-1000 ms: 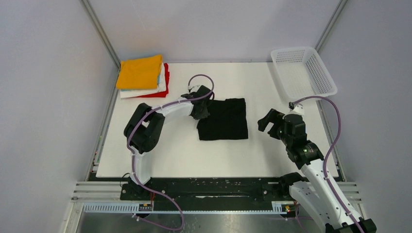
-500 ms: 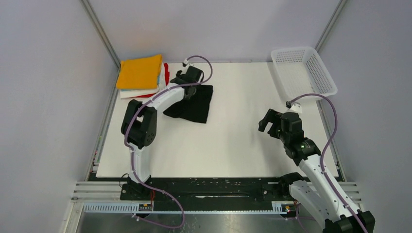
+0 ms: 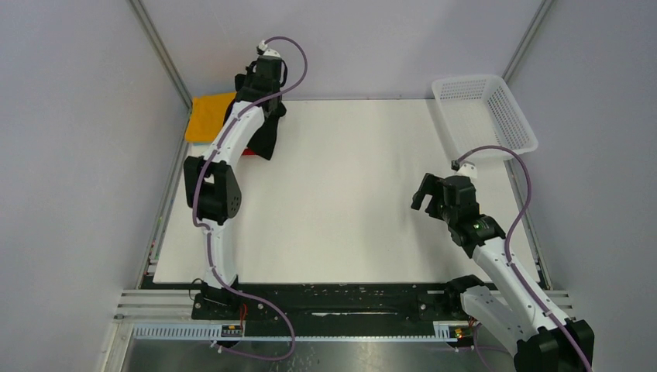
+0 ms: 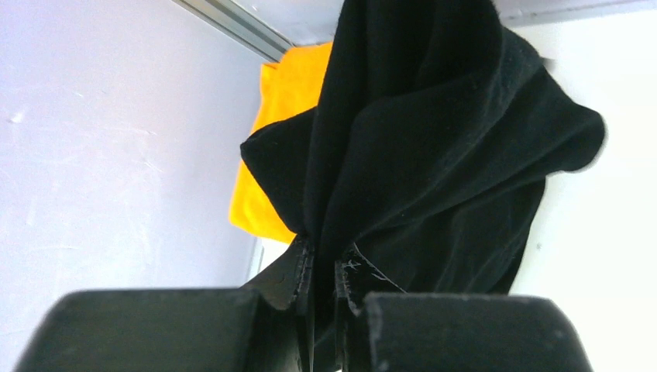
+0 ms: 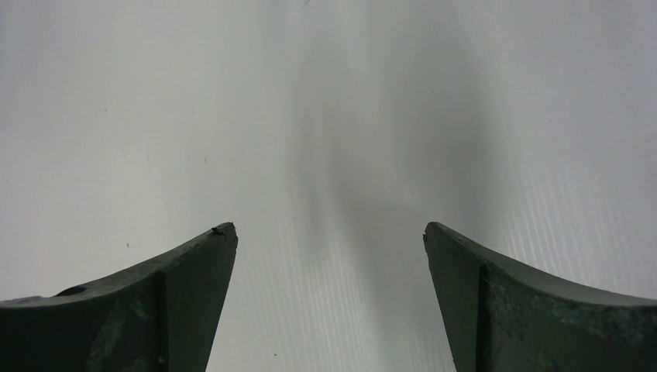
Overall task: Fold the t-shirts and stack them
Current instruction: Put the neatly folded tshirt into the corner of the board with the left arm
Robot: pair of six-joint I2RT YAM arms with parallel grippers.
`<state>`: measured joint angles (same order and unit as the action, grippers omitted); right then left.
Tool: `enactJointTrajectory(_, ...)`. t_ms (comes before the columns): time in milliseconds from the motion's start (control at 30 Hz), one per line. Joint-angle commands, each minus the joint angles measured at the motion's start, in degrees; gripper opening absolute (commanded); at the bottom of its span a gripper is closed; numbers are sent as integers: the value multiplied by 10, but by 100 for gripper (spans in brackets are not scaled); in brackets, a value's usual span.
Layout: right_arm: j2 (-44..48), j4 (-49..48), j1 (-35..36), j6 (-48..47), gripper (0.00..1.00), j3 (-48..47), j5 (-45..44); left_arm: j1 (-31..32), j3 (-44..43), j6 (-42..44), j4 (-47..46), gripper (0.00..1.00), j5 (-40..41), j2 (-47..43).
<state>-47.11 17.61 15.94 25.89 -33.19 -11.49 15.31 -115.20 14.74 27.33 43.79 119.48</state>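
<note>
Layout on the table (image 3: pixel 349 201)
Folded t-shirts (image 3: pixel 208 116) at its far-left corner, hanging t-shirt (image 3: pixel 269 139) above that corner; basket (image 3: pixel 513 116) at far-right corner.

Left gripper (image 4: pixel 324 267) with jaws pinched together on a bunched fold of the black t-shirt (image 4: pixel 442 147), which drapes just ahead of the claw. Beyond the claw, to its left, lies the orange-yellow t-shirt (image 4: pixel 294 81), partly hidden by the black cloth. The white table (image 4: pixel 604 232) lies to its right.

The left arm (image 3: pixel 232 139) stretches long toward the far-left corner, the left gripper (image 4: pixel 324 260) pinched tight on the black t-shirt (image 4: pixel 434 139) — fingers nearly touching. The right arm (image 3: pixel 503 263) stays bent low on the right side — right gripper (image 5: pixel 329 232) spread wide, empty.
</note>
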Motion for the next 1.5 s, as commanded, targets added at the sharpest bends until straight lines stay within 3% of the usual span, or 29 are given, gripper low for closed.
enactJointTrajectory(0, -19, -21, -2, -8, 99, -19, -21, -19, -100, 54, -9, 0, 17, 35)
enactJointTrajectory(367, -54, -25, -2, -8, 99, -28, -22, -57, -198, 51, 3, 0, 6, 45)
enactJointTrajectory(633, -61, -24, -2, -7, 100, -30, -25, -62, -201, 41, 7, 0, -14, 22)
enactJointTrajectory(900, -67, -24, -2, -6, 100, -32, -21, -62, -198, 5, 42, 0, -90, -28)
enactJointTrajectory(1267, -76, -23, -2, -15, 100, -36, -9, -60, -199, -11, 66, 0, -111, -55)
enactJointTrajectory(1467, -95, -16, -2, -18, 99, -45, 5, -60, -209, -12, 59, 0, -84, -35)
